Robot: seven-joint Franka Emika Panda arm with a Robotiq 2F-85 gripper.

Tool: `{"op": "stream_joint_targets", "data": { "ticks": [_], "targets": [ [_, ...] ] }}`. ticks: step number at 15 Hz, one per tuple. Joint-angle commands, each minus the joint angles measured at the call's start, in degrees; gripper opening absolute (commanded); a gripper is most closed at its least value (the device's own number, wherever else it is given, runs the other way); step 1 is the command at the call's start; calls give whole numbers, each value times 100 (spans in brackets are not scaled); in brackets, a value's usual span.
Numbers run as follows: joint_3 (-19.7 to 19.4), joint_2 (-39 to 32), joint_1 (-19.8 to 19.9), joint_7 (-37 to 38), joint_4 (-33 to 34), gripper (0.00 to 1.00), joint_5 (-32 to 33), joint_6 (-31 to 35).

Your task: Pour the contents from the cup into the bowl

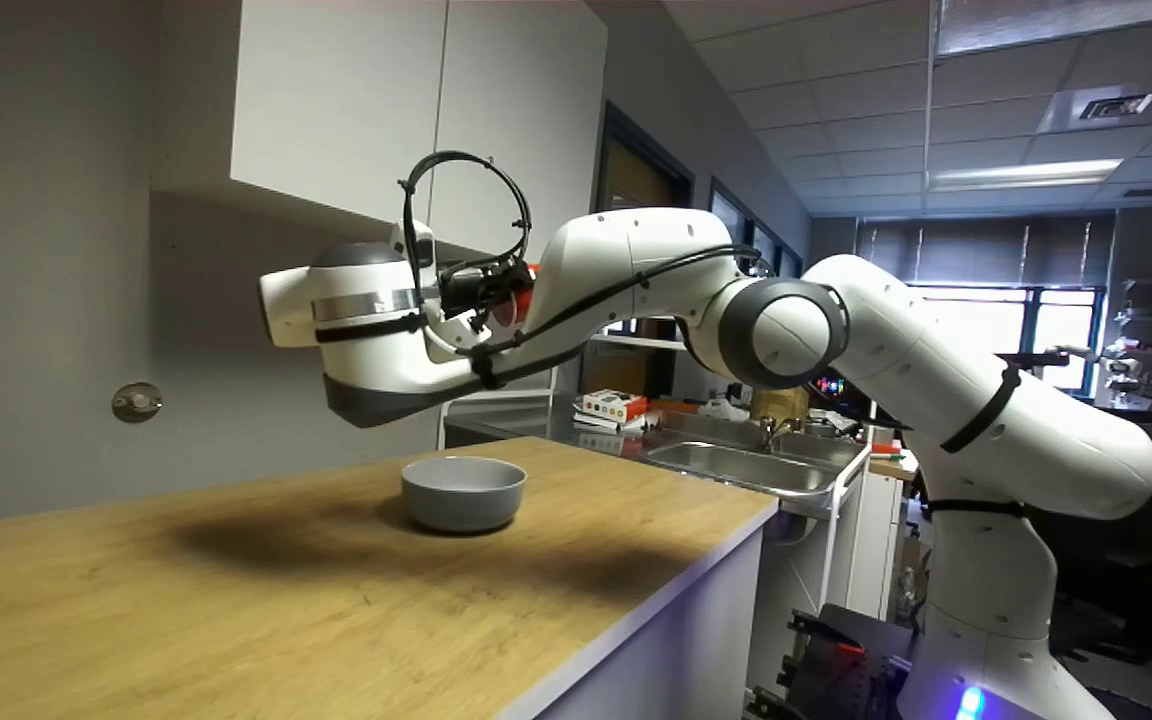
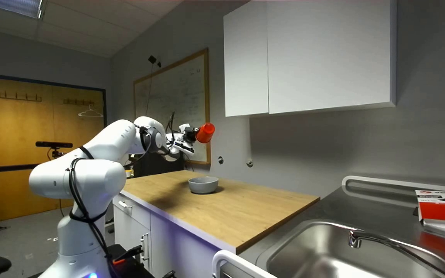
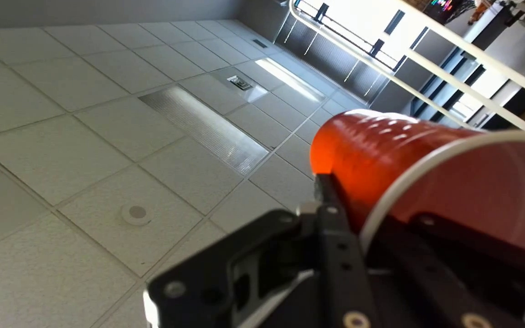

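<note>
1. Wrist view: the gripper [image 3: 365, 214] has its fingers pinched together on the wall of the cup [image 3: 408, 155] at its pale lip, seemingly one outside and one inside the mouth.
2. In both exterior views the cup hangs high above the bowl [image 2: 203, 187], well apart from it and tipped far over; whether its lip lines up with the bowl I cannot tell, nor what either holds.
3. Likely handling: light, thin plastic, a little springy and slick. Too hard a squeeze could buckle it; too soft and it may twist. Holding the lip should serve, if the inner finger does not block the pour.
4. The bowl looks stiff, heavier and steady on the wooden tabletop [image 1: 186, 620]; I would leave it ungripped.
5. Higher than the bowl, on its wall side, is the cabinet [image 1: 366, 100]. In an exterior view the arm [image 1: 636, 260] carries a cable loop [image 1: 456, 154] that shows in front of it; snagging seems the main risk.
6. Sink [image 2: 303, 251] and red-and-white box [image 2: 444, 210] lie well apart from the bowl, past the end of its tabletop, out of the way.
</note>
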State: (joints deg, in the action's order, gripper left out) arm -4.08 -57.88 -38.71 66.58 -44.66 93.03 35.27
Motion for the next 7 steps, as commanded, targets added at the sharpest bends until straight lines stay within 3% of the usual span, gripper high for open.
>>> {"op": "stream_joint_targets", "data": {
  "ticks": [1,4,5,7],
  "targets": [
    [-67,-188,-7,-283,373,0,175,-84],
    [37,-153,15,-480,373,3,80,0],
    [43,-157,17,-563,388,21,71,2],
    [109,-162,28,-757,462,29,-5,53]
  ]
}}
